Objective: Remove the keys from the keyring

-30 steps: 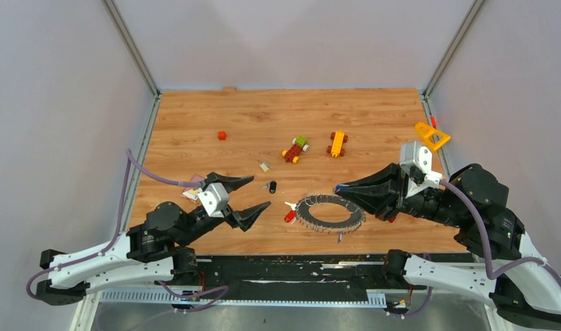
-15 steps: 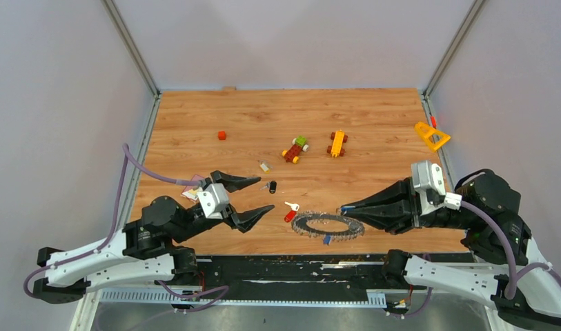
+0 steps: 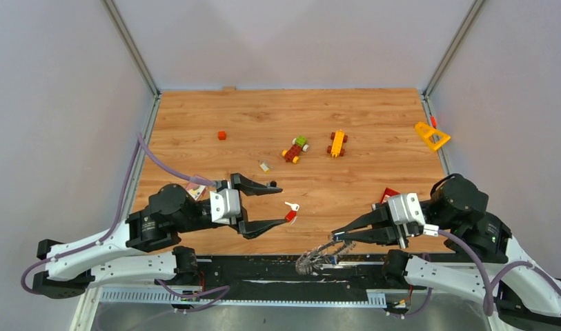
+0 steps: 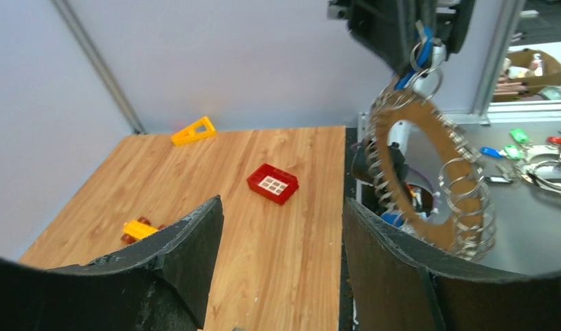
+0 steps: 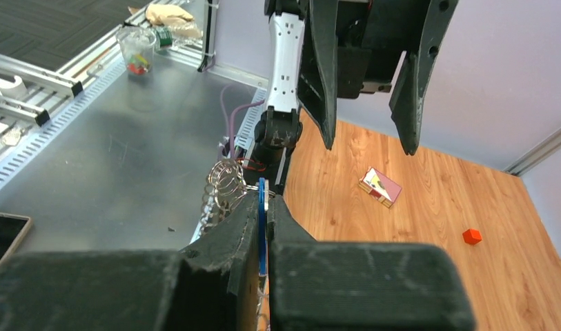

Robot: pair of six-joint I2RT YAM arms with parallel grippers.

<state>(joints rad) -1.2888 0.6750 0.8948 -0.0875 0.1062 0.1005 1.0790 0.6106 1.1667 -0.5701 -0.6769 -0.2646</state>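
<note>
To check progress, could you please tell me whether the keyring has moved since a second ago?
Yes. The keyring left the wooden table, past its near edge, and hangs by a blue key from the right gripper.

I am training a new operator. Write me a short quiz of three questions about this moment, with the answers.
1. True or false: the keyring lies flat on the table.
2. Which one is open: A the left end effector, B the right end effector?
3. Fill in: the right end effector pinches a ____ key, and the keyring hangs from it.
Key: 1 false; 2 A; 3 blue.
</note>
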